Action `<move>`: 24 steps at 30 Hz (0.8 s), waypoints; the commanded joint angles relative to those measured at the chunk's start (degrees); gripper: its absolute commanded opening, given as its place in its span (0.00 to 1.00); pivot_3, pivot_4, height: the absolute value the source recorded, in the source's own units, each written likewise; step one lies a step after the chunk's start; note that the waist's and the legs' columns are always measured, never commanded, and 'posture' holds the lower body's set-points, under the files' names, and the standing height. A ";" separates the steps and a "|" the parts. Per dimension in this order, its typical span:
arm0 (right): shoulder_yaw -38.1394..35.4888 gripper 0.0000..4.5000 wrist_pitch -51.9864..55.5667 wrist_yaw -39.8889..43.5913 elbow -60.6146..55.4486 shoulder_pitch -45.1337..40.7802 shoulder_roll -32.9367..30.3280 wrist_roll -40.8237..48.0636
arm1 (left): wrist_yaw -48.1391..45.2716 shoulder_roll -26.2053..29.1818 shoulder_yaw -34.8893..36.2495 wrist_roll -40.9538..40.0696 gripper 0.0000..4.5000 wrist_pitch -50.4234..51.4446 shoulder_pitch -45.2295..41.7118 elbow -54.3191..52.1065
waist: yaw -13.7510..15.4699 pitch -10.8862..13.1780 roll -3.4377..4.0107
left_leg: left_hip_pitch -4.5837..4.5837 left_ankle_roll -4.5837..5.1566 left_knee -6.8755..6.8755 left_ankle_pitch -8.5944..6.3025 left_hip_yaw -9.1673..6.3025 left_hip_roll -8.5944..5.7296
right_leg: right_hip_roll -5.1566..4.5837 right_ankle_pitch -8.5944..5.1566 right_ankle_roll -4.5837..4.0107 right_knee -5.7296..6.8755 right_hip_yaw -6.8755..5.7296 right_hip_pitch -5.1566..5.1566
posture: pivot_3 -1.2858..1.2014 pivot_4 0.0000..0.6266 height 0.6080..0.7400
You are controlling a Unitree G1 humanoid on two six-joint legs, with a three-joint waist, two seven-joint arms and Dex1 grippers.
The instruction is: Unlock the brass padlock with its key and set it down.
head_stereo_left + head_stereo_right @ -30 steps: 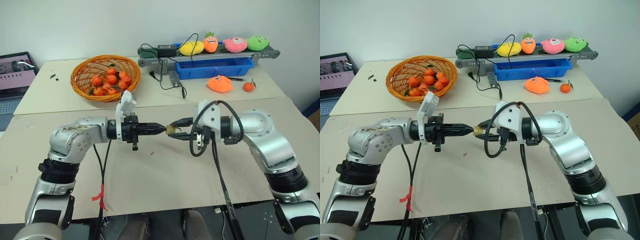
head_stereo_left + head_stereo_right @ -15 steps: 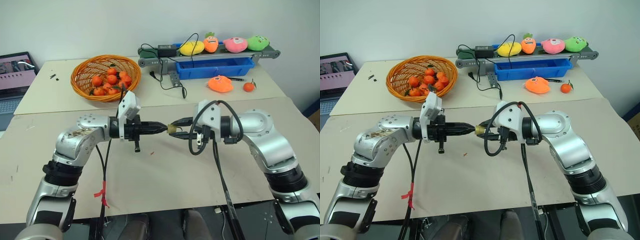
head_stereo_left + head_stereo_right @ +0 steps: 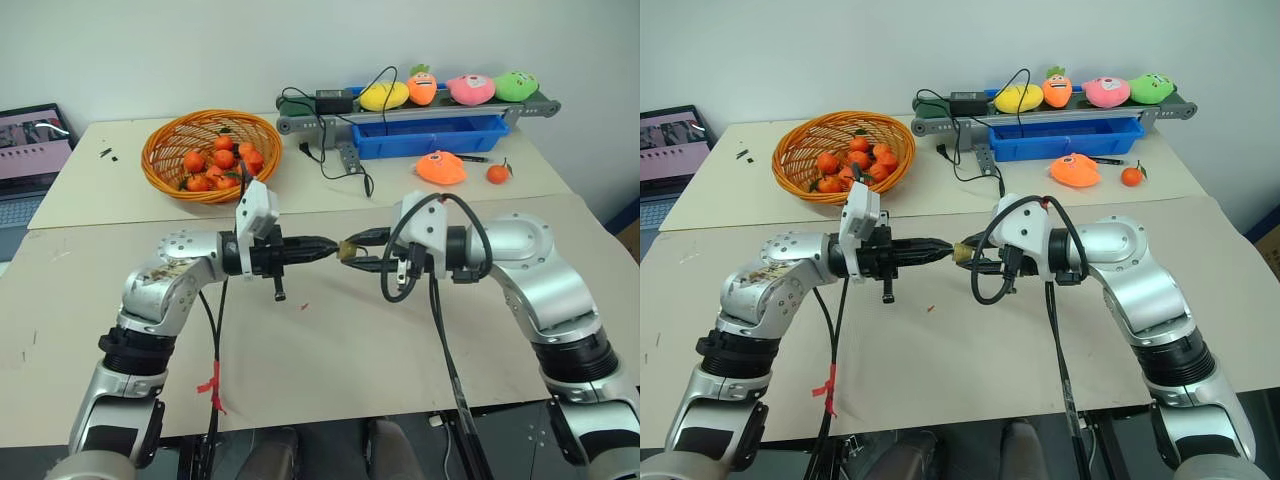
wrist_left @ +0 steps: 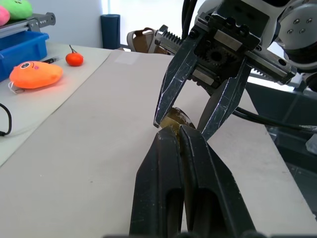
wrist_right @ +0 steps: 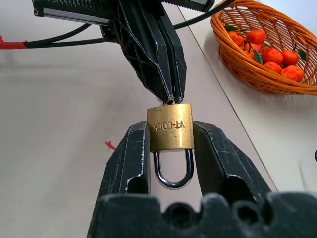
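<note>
In the left eye view, the right gripper (image 3: 358,251) is holding the brass padlock (image 3: 349,250) in the air above the counter (image 3: 330,350), and the left gripper (image 3: 333,247) is touching it, fingers shut. In the right wrist view, the right fingers (image 5: 131,153) are squeezing the padlock's flat sides, a good hold since it looks hard, though smooth and slippery. I cannot see the key.

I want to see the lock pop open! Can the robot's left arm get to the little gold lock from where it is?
Probably yes. The right end effector holds the padlock up in the air, and the shut left end effector already sits right at the lock's bottom face. Nothing stands between them.
</note>
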 commanded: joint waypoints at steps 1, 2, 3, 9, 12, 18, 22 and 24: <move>-1.04 0.20 -0.77 -0.34 -1.96 -1.27 0.87 1.53 | 3.30 -0.45 -1.12 -1.81 0.01 8.93 -1.64 0.35 | 0.03 0.00 0.00 | 0.00 0.00 0.01 0.00 0.00 0.00 | 0.00 0.00 0.00 0.01 0.00 0.00 | 0.52 0.24 1.00; -1.05 0.20 -0.82 -0.34 -1.97 -1.22 0.89 1.50 | 4.49 -0.63 -0.83 -2.63 0.01 11.92 -1.79 0.69 | 0.03 0.00 0.00 | 0.00 0.00 0.02 0.00 0.00 0.00 | 0.00 0.00 0.00 0.01 0.00 0.01 | 0.52 0.24 1.00; -1.06 0.20 -0.85 -0.33 -1.97 -1.18 0.89 1.47 | 5.61 -0.90 -0.35 -3.71 0.01 14.85 -1.94 0.88 | 0.03 0.00 0.00 | 0.00 0.01 0.03 -0.01 0.00 0.00 | 0.00 0.00 0.01 0.01 0.00 0.01 | 0.52 0.24 1.00; -1.01 0.20 -1.09 -0.36 -1.96 -1.12 0.85 1.30 | 15.79 -5.31 5.67 -12.00 0.01 34.35 -4.32 2.50 | -0.07 0.00 0.00 | 0.00 0.02 0.04 -0.01 0.00 0.00 | 0.00 0.01 0.02 0.03 0.00 0.00 | 0.52 0.24 1.00; -0.93 0.20 -1.20 -0.36 -1.97 -1.09 0.85 1.14 | 21.58 -8.75 10.73 -14.54 0.01 42.22 -6.81 5.50 | 0.01 0.00 0.00 | 0.00 0.02 0.08 -0.01 0.00 -0.01 | 0.00 0.01 0.02 0.05 0.00 0.01 | 0.52 0.24 1.00; -0.76 0.20 -1.43 -0.55 -1.82 -1.11 0.83 1.03 | 28.09 -12.47 19.46 -16.86 0.01 55.21 -11.84 11.80 | -0.10 0.00 -0.01 | 0.00 0.01 0.13 -0.01 0.00 -0.01 | 0.00 0.02 0.05 0.07 0.00 0.01 | 0.52 0.24 1.00; -0.74 0.20 -1.43 -0.63 -1.92 -1.04 0.93 0.92 | 32.40 -13.19 22.34 -21.42 0.01 57.15 -13.64 17.25 | -0.07 0.00 -0.01 | 0.00 0.01 0.14 -0.01 0.00 -0.01 | 0.00 0.03 0.05 0.10 0.01 0.01 | 0.52 0.24 1.00; -0.76 0.20 -1.43 -0.66 -1.92 -1.03 0.97 0.88 | 35.75 -13.67 23.59 -23.77 0.01 57.15 -14.66 20.24 | 0.02 0.00 -0.01 | 0.00 0.00 0.16 -0.01 -0.01 -0.01 | 0.00 0.03 0.06 0.10 0.01 0.02 | 0.52 0.24 1.00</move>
